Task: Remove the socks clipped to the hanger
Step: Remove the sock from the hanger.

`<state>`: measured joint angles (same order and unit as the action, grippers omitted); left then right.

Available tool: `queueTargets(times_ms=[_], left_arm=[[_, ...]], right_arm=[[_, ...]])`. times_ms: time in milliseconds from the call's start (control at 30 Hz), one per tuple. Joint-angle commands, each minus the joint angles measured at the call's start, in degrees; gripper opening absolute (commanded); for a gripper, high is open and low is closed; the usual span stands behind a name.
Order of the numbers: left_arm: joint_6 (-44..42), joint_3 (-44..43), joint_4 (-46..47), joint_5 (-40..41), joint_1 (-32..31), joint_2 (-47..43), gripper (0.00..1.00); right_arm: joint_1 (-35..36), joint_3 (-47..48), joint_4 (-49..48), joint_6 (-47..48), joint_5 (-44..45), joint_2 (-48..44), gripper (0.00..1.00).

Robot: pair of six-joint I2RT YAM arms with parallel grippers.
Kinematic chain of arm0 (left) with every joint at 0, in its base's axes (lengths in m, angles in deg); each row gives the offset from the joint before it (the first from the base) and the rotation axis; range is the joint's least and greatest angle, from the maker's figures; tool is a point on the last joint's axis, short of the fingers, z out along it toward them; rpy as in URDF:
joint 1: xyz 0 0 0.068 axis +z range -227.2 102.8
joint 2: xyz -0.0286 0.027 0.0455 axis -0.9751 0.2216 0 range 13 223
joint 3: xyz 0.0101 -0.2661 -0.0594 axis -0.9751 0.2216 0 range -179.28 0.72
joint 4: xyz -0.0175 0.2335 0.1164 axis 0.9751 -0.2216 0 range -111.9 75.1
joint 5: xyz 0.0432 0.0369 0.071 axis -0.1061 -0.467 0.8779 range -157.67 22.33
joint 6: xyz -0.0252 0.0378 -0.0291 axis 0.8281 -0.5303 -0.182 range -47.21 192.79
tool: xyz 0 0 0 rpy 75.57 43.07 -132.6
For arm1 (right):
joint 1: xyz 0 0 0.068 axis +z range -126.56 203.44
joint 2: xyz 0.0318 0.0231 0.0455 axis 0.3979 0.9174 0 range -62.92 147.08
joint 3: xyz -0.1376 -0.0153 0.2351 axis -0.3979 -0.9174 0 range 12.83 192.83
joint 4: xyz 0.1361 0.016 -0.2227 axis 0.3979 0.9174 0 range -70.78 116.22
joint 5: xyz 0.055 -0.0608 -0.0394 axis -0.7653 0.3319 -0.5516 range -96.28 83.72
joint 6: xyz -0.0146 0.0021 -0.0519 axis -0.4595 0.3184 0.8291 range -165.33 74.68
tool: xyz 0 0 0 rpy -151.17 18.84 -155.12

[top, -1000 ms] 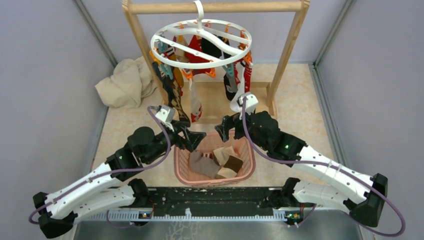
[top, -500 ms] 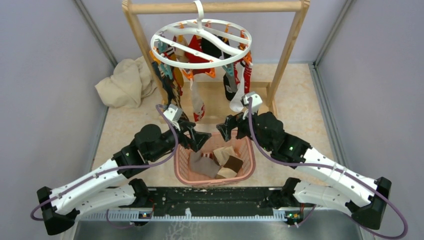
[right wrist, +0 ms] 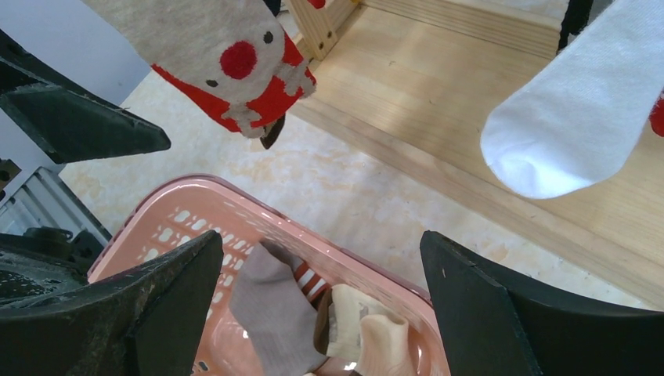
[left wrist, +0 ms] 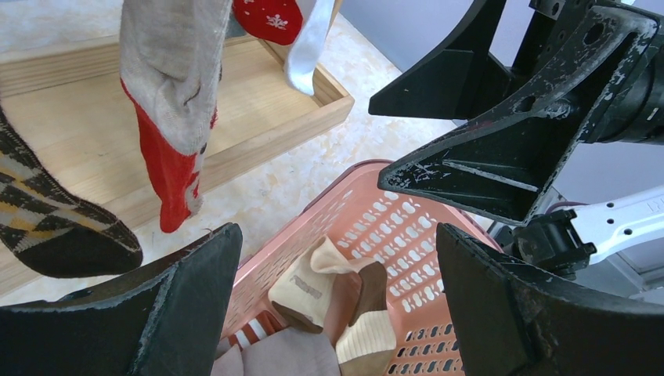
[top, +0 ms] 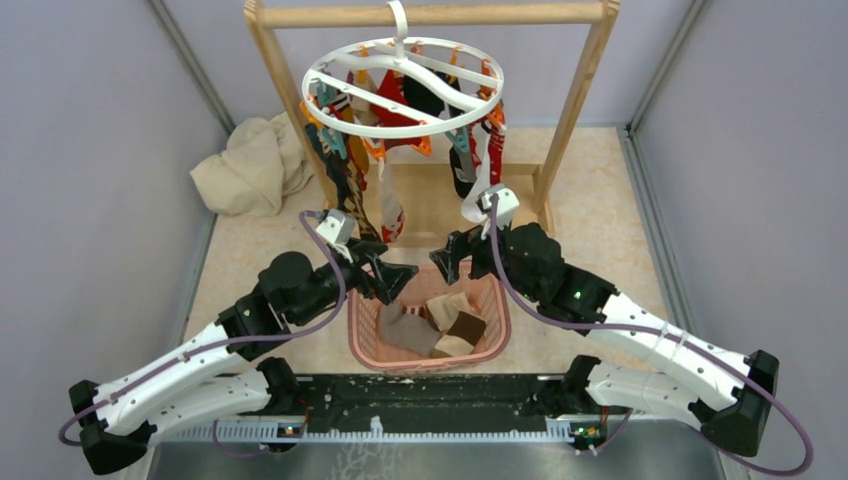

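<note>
Both grippers are held empty over the far rim of the basket (top: pixel 360 335), which sits at the middle of the near edge. The jaws of the left gripper (top: pixel 393 275) and of the right gripper (top: pixel 447 262) are spread wide apart. A few loose socks are seen lying in the basket.

The hanger (top: pixel 400 128) is hung from the rail (top: pixel 430 14) at the middle of the far edge, and many socks (top: pixel 345 175) are seen clipped round its ring. A cloth (top: pixel 250 165) is heaped toward the far left corner.

As nothing is gripped, the step in hand is judged to be the reach for another sock. Much of the task is judged to be left.

A grey-and-red sock (left wrist: pixel 168 86) hangs just beyond the left gripper, and a white sock (right wrist: pixel 564 141) just beyond the right. For the next move, a gripper would have to be raised toward the far edge, closed on a toe, and drawn down steadily until the clip lets go. The grippers are close together, so room should be left between them.
</note>
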<state>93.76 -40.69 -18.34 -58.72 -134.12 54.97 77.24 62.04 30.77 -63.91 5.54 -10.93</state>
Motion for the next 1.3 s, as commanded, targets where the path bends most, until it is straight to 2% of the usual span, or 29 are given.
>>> queueTargets(times_ms=[0,1267], left_arm=[[0.2,0.5,0.6,0.4,-0.4,-0.3,0.99],[-0.1,-1.6,0.7,-1.0,-0.4,-1.2,0.99]], right_arm=[[-0.4,2.0,-3.0,-0.7,-0.7,-0.5,0.97],[-0.4,1.9,-2.4,-1.9,-0.7,-0.8,0.97]])
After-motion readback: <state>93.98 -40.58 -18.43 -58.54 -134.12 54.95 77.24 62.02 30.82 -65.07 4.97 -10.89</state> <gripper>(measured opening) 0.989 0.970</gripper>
